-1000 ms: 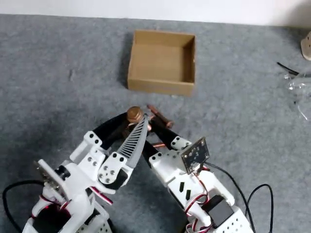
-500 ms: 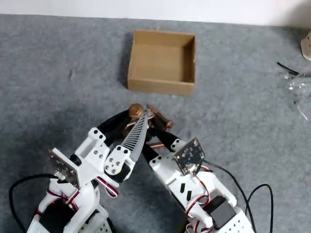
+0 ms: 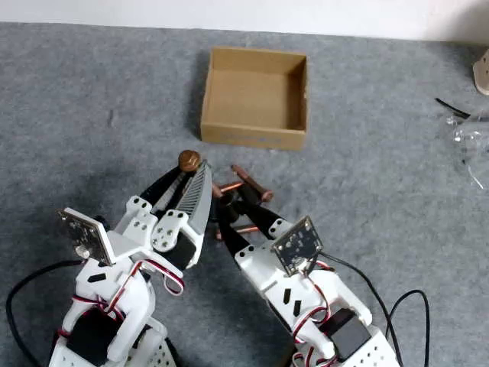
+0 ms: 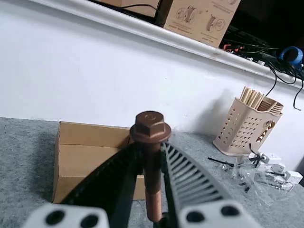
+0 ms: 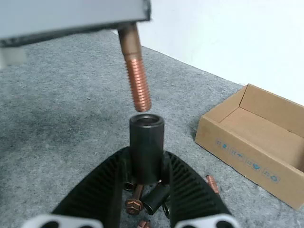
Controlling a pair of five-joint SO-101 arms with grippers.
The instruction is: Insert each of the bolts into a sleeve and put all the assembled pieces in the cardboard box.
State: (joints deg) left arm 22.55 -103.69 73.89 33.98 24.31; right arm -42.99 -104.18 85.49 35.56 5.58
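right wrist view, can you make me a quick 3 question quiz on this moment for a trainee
1. True or false: the copper-coloured hex-head bolt already sits fully inside the black cylindrical sleeve.
2. Multiple choice: what lies in the open brown cardboard box? A, one bolt. B, one sleeve. C, nothing.
3. Short answer: which arm's jaws grip the sleeve?

Key
1. False: the threaded tip hangs above the sleeve's open top.
2. C.
3. The right arm's jaws.
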